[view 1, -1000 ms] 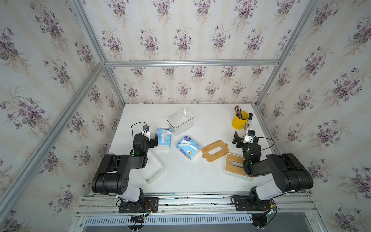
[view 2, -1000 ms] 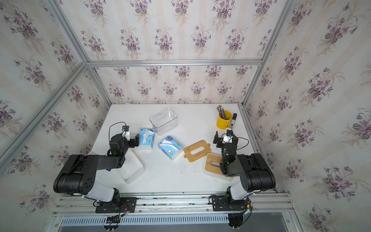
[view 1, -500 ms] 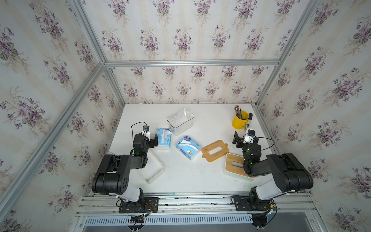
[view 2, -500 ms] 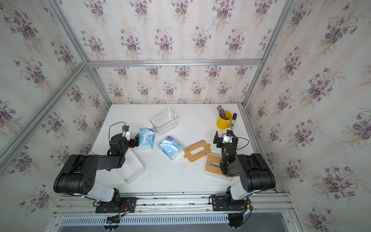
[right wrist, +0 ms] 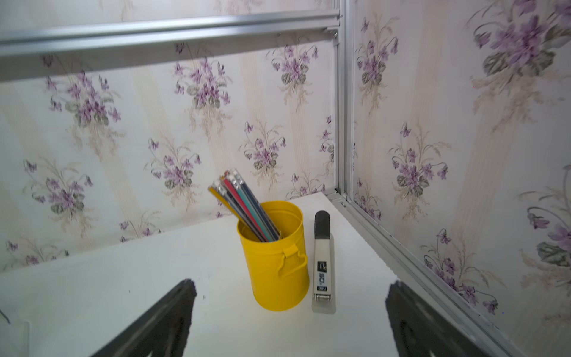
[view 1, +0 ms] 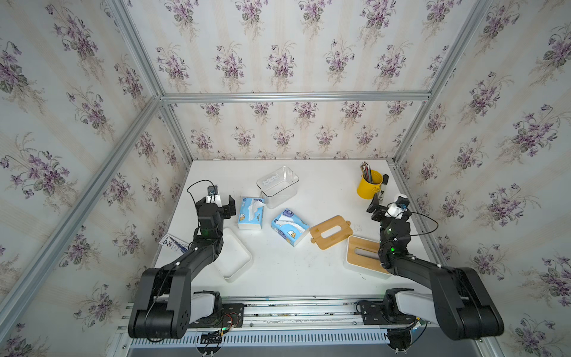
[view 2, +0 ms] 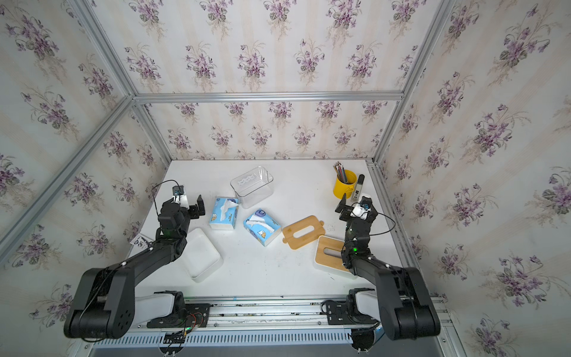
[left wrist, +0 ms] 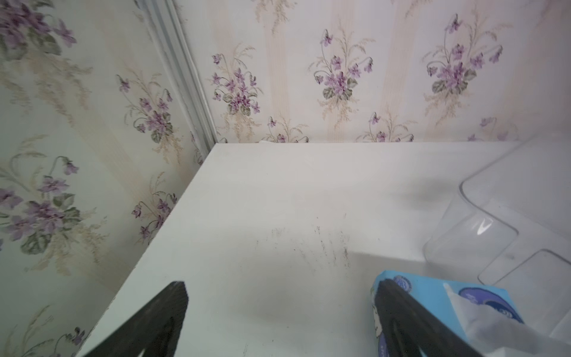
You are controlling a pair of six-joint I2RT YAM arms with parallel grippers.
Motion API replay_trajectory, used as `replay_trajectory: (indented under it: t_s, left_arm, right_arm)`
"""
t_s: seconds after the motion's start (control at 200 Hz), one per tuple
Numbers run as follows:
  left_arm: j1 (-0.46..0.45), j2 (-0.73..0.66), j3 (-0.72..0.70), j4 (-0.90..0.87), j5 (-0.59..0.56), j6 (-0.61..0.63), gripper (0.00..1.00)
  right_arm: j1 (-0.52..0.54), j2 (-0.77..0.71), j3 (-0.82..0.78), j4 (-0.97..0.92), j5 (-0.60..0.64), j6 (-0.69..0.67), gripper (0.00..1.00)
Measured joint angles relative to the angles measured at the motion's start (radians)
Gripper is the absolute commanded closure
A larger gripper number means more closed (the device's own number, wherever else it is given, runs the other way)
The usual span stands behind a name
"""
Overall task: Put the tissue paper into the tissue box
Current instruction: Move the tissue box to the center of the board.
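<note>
Two blue tissue paper packs lie mid-table in both top views, one (view 1: 251, 213) beside my left gripper (view 1: 215, 201) and a tilted one (view 1: 290, 227) to its right. In the left wrist view, the nearer pack (left wrist: 432, 296) lies just outside one finger of the open, empty left gripper (left wrist: 279, 286). A white tissue box with a slotted wooden top (view 1: 363, 255) sits at the front right, partly under my right arm. A loose wooden lid (view 1: 330, 231) lies beside it. My right gripper (view 1: 390, 208) is open and empty (right wrist: 290, 286), facing a yellow cup (right wrist: 275, 259).
An open white box base (view 1: 233, 259) lies under my left forearm. A clear plastic container (view 1: 278, 185) stands behind the packs. The yellow pencil cup (view 1: 369, 185) and a marker (view 1: 383, 188) stand at the back right corner. A paper slip (view 1: 174, 242) rests on the left edge.
</note>
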Motion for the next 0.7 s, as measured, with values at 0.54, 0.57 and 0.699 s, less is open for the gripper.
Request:
replay_trajectory:
  t_s: [0.54,0.57,0.699]
  left_arm:
    - [-0.116,-0.155,0.270,-0.529,0.502,-0.351,0.01]
    - [-0.144,-0.142,0.299,-0.553,0.507,-0.340,0.01]
    - [-0.276,-0.031,0.441,-0.696,0.446,-0.232,0.01]
  right_arm:
    - [0.012,-0.132,0.504,-1.188,-0.418,0.228,0.03]
    - [0.026,-0.127,0.513,-1.223,-0.443,0.228,0.03]
    - [0.164,-0.106,0.541,-1.319,-0.515,0.221,0.03]
